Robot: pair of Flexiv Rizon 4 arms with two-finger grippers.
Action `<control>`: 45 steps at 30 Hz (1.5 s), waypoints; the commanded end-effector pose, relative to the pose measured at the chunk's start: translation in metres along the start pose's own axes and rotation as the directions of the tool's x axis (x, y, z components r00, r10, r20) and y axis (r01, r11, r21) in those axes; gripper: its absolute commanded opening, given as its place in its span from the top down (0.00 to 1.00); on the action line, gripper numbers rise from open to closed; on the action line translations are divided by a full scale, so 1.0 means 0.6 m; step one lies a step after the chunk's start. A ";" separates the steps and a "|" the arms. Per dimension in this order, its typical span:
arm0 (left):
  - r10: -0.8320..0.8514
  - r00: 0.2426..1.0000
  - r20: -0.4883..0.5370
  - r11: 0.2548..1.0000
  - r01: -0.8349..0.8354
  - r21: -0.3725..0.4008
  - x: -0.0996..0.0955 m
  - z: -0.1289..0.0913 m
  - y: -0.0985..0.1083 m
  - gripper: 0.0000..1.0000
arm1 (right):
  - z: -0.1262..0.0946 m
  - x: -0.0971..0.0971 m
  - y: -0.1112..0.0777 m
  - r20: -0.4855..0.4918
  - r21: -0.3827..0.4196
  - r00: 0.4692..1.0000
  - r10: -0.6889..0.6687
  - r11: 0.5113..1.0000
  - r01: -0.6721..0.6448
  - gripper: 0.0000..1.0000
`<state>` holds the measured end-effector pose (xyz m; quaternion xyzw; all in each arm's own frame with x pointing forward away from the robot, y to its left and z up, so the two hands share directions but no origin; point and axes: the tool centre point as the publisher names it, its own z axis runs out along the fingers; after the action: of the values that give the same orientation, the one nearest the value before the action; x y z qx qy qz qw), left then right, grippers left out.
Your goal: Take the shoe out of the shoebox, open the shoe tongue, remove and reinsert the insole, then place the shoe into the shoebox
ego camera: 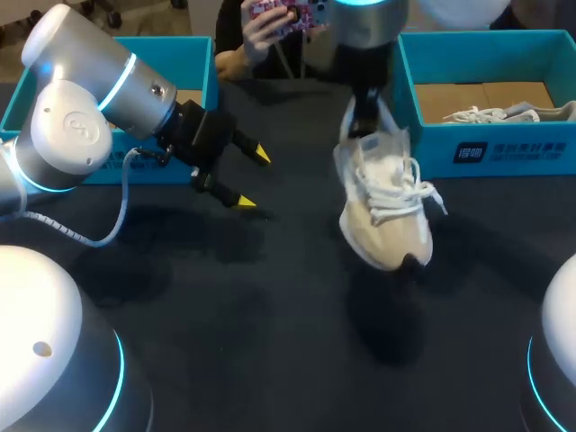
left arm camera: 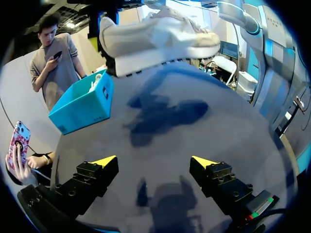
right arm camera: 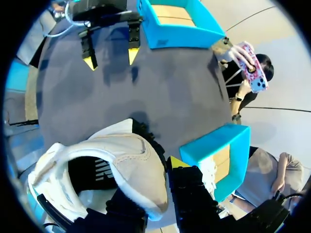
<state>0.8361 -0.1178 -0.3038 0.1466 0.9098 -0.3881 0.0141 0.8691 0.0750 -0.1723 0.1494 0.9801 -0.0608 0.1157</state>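
1. Shoe (ego camera: 385, 202): white, laced. It hangs toe-down above the table (ego camera: 270, 315), just in front of the shoebox (ego camera: 486, 148) on my right and fully out of it.
2. Right gripper (ego camera: 364, 121): clamped on the heel collar. The right wrist view shows one yellow tip outside the heel. The other finger is hidden inside the shoe.
3. Left gripper (ego camera: 252, 178): fingers spread wide and holding nothing. It hovers over bare table, well apart from the shoe.
4. Hazard, slip: I hold only a soft collar edge, with the whole shoe hanging below it. A swing or jolt could work it loose and drop it.
5. Hazard, snag: loose laces (ego camera: 409, 193) hang off the upper. My left fingers could catch them when going for the tongue.
6. Hazard, pull-out: tugging the tongue or insole against this single pinch could drag the shoe out of my right gripper.
7. Hazard, return: a second shoe (ego camera: 486, 114) already lies in the shoebox, so the returned one may land on it.
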 end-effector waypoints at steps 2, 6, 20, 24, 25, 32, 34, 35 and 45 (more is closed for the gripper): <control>0.000 1.000 0.000 1.000 0.000 -0.003 0.000 0.000 -0.001 0.00 | -0.026 -0.021 -0.010 -0.013 0.074 1.000 0.016 0.997 -0.015 1.00; 0.000 1.000 0.000 1.000 0.000 -0.003 0.000 0.000 -0.001 0.00 | -0.027 -0.015 -0.004 -0.005 0.047 1.000 0.001 0.999 -0.001 1.00; 0.000 1.000 0.000 1.000 0.000 -0.003 0.000 0.000 -0.001 0.00 | -0.027 -0.015 -0.004 -0.005 0.047 1.000 0.001 0.999 -0.001 1.00; 0.000 1.000 0.000 1.000 0.000 -0.003 0.000 0.000 -0.001 0.00 | -0.009 -0.073 -0.028 -0.006 0.043 1.000 -0.019 0.999 0.020 1.00; 0.000 1.000 0.000 1.000 0.000 -0.003 0.000 0.000 -0.001 0.00 | -0.009 -0.088 -0.031 0.005 0.031 1.000 -0.026 0.999 0.026 1.00; 0.000 1.000 0.000 1.000 0.000 -0.003 0.000 0.000 -0.001 0.00 | 0.010 -0.160 -0.071 0.023 -0.014 0.999 -0.049 0.999 0.049 1.00; 0.000 1.000 0.000 1.000 0.000 -0.003 0.000 0.000 -0.001 0.00 | 0.020 -0.197 -0.098 0.026 -0.018 0.998 -0.050 0.999 0.051 1.00; 0.000 1.000 0.000 1.000 0.000 -0.003 0.000 0.000 -0.001 0.00 | 0.022 -0.207 -0.105 0.031 -0.018 0.998 -0.053 0.998 0.053 1.00; 0.000 1.000 0.000 1.000 0.000 -0.003 0.000 0.000 -0.001 0.00 | 0.072 -0.329 -0.209 0.001 0.058 0.999 0.035 0.998 -0.035 1.00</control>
<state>0.8360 -0.1178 -0.3038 0.1467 0.9097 -0.3881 0.0141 1.0105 -0.0909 -0.1549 0.1690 0.9727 -0.0970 0.1264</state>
